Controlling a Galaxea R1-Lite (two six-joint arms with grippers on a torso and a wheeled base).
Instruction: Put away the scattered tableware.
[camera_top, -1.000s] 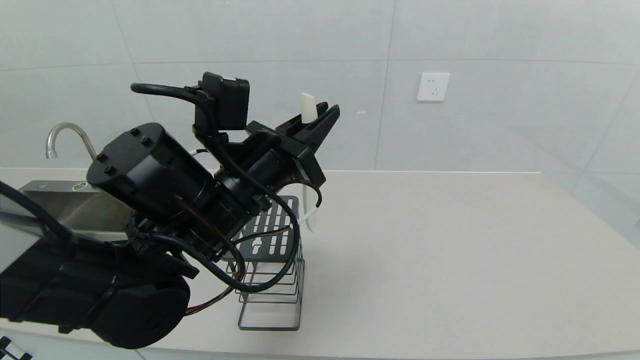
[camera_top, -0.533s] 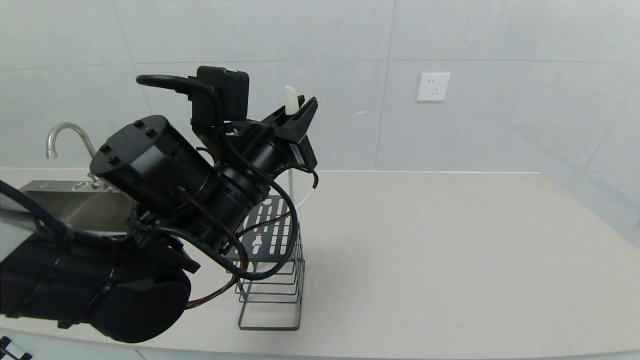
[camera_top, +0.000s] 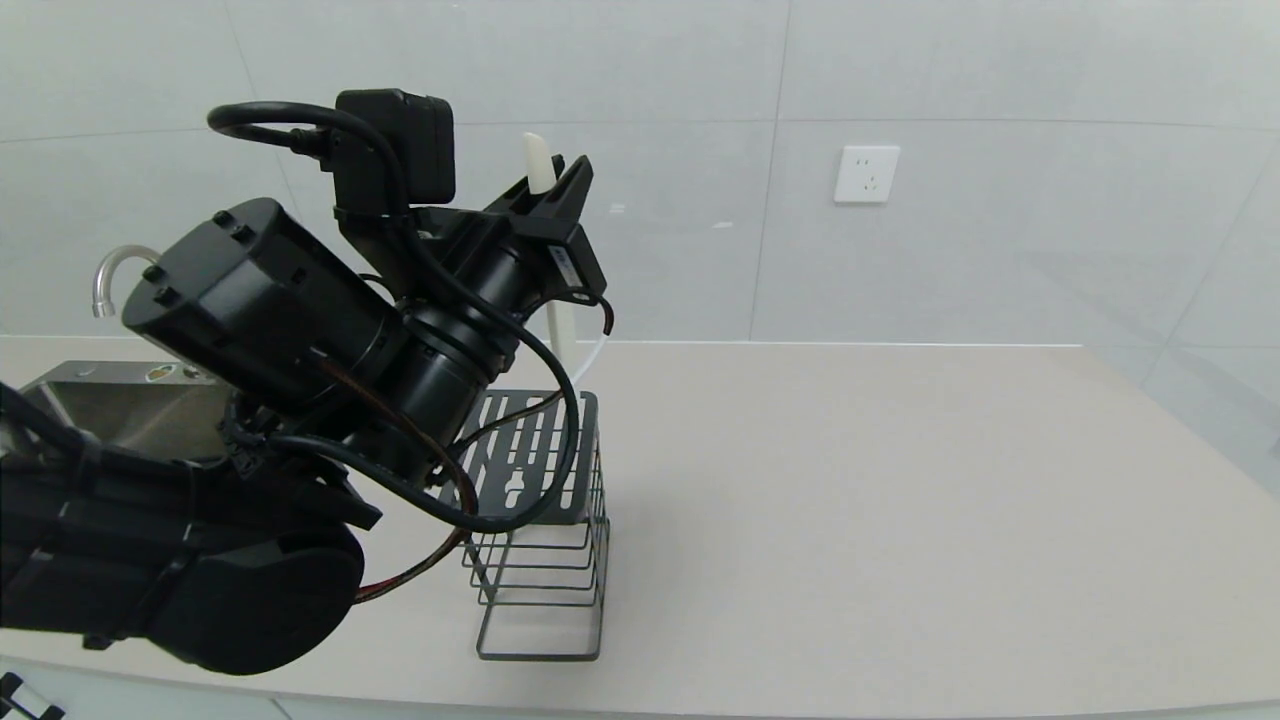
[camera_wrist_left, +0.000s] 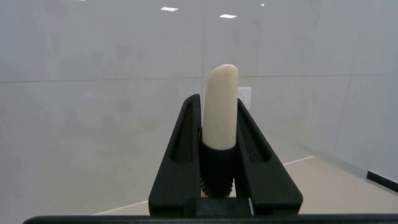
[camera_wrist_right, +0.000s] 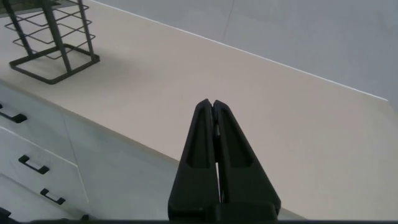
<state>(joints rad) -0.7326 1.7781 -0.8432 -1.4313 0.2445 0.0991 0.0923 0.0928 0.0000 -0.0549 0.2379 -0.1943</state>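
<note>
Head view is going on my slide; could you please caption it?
Left gripper holds a white utensil upright above the wire rack on the counter.

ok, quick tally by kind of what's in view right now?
White utensil: 1
Wire rack: 1
Pincer: 1 (left pincer)
Sink: 1
Faucet: 1
Wall socket: 1
Total: 6
</note>
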